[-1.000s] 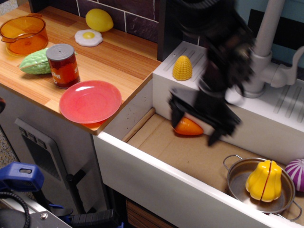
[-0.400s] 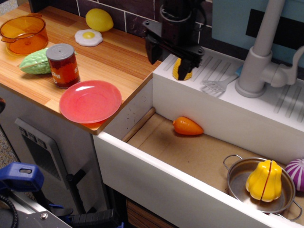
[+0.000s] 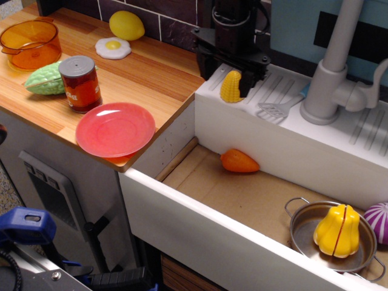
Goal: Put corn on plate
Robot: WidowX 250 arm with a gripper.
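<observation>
Black arm drops in from top edge, wrist tilted a little, pointing mostly down. Gripper (image 3: pixel 230 76) low, fingers (image 3: pixel 246 82) spread apart, one each side. Right finger clearly visible, dark and blocky; left one partly shadowed. Nothing pinched between them, no visible contact.

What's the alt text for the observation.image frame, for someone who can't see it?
A black gripper hangs over a yellow toy corn on the white ledge beside a toy sink, fingers on either side of it. To the left, an empty red plate sits at the edge of a wooden counter, next to a red can.
</observation>
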